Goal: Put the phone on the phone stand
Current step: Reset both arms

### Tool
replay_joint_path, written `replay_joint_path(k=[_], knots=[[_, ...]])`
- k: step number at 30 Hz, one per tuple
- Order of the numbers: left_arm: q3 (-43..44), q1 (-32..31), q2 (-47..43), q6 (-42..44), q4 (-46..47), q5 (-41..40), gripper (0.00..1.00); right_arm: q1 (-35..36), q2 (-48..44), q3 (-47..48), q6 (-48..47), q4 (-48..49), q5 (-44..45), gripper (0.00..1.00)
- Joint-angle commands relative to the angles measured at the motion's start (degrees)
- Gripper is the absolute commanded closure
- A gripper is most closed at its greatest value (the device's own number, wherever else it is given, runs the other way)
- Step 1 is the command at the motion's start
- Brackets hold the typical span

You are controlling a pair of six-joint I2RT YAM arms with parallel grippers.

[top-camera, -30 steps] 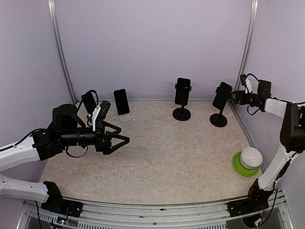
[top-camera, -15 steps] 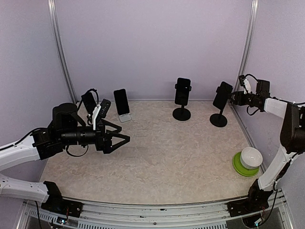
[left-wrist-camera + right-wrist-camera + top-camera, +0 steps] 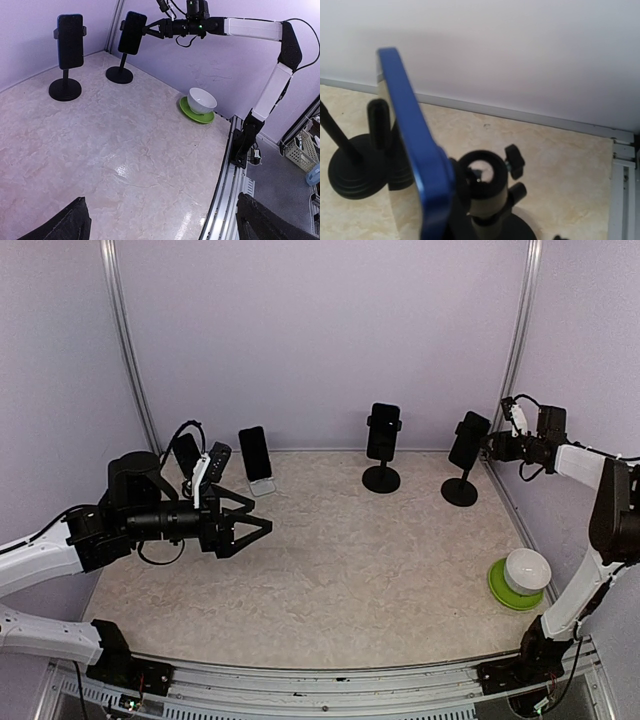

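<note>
A dark phone (image 3: 468,440) with a blue rim (image 3: 415,140) stands upright at the top of a black phone stand (image 3: 459,490) in the back right corner. My right gripper (image 3: 487,445) reaches in from the right and is part open at the phone's edge. The left wrist view shows its fingers against the phone (image 3: 132,32) above the stand's round base (image 3: 119,75). In the right wrist view the stand's head and knob (image 3: 485,185) sit just behind the phone; my own fingers are out of frame. My left gripper (image 3: 250,538) hovers wide open and empty over the left half of the table (image 3: 162,220).
A second phone (image 3: 383,430) sits on a black stand (image 3: 381,478) at the back centre. A third phone (image 3: 254,452) leans in a white stand (image 3: 262,485) at the back left. A white bowl (image 3: 527,570) rests on a green plate (image 3: 503,592) by the right wall.
My right gripper and the phone have hardly shifted at the stand's top. My left arm has lifted a little, its gripper still open.
</note>
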Motion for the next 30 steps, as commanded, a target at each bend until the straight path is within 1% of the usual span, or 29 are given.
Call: replay_joint_path(k=[1,8,18,20,23,27,30], knots=[[2.3,0.4,0.1,0.8,-0.3,0.6,0.01,0.2,-1.7,-0.1,-1.0,-2.1,3.2,0.39],[2.1,0.5,0.0,0.6,-0.3,0.6,0.01,0.2,-2.3,-0.2,-1.2,-2.1,5.4,0.39],[1.8,0.4,-0.7,0.8,-0.7,-0.1,0.01,0.3,-2.8,-0.1,-0.1,-1.9,4.8,0.38],[1.9,0.5,-0.6,0.9,-0.8,-0.5,0.01,0.7,-3.1,0.3,1.4,-2.4,5.4,0.32],[2.2,0.8,-0.5,1.1,-0.8,-1.0,0.01,1.7,-4.4,-0.1,2.9,-2.6,6.3,0.28],[2.9,1.2,-0.3,1.4,-1.3,-1.2,0.01,2.6,-7.1,-1.6,4.9,-2.8,8.9,0.24],[3.6,1.3,-0.3,1.8,-2.1,-1.6,0.01,2.7,-8.9,-2.7,6.3,-3.7,10.2,0.19]])
